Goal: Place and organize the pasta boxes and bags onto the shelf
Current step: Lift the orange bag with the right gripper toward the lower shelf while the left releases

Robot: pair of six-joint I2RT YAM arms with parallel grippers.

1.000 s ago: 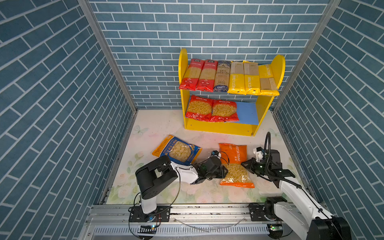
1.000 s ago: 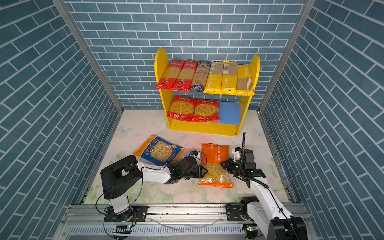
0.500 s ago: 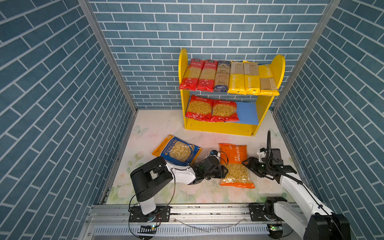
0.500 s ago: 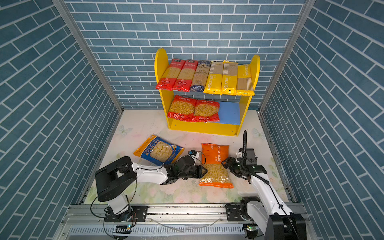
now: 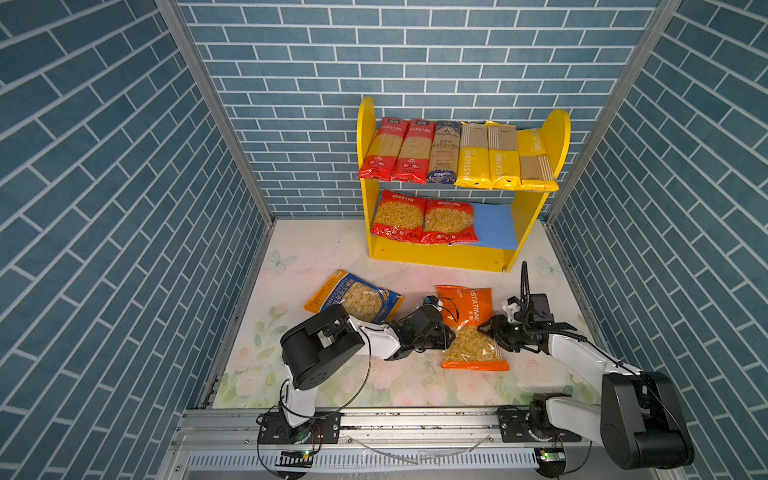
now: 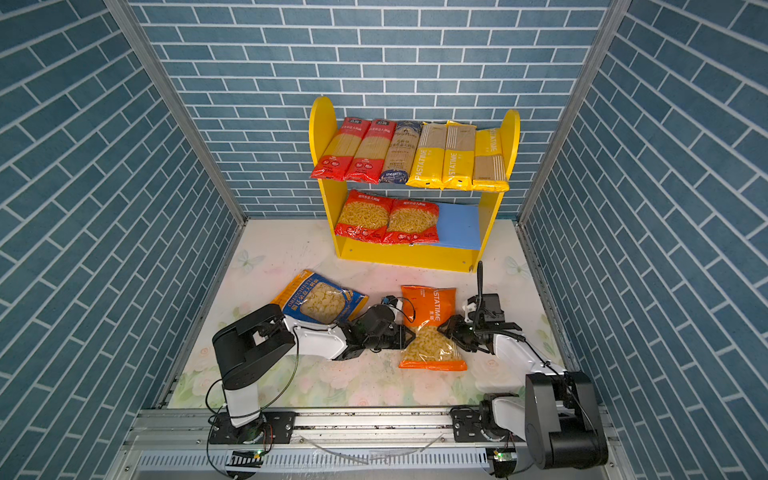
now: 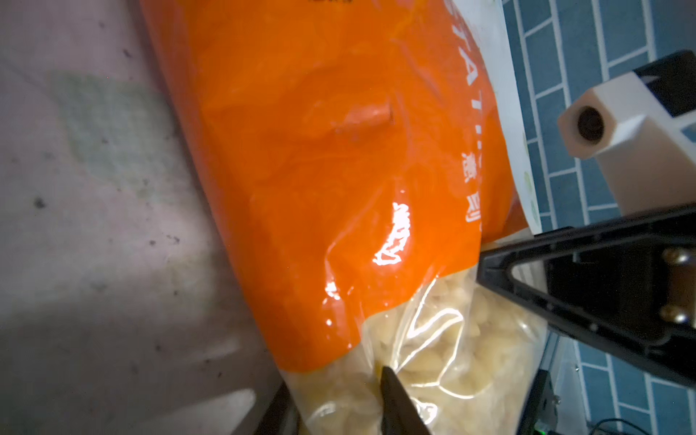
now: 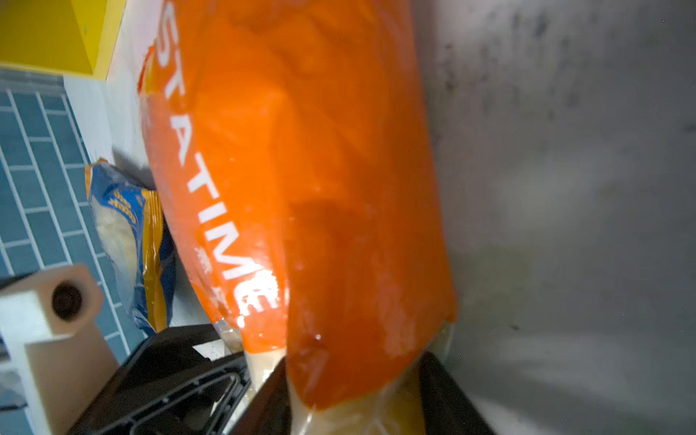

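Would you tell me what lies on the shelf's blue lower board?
Two red pasta bags lie side by side at left; the blue lower board is bare at right. Its rear is hidden beneath the spaghetti packs.

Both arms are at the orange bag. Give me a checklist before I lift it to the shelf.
1. The left fingers at the orange bag's edge: ok.
2. The right fingers at its opposite edge: ok.
3. Firm grip on both sides: cannot tell.
4. Free space on the lower board beside the red bags: ok.
5. The blue bag off the path to the shelf: ok.
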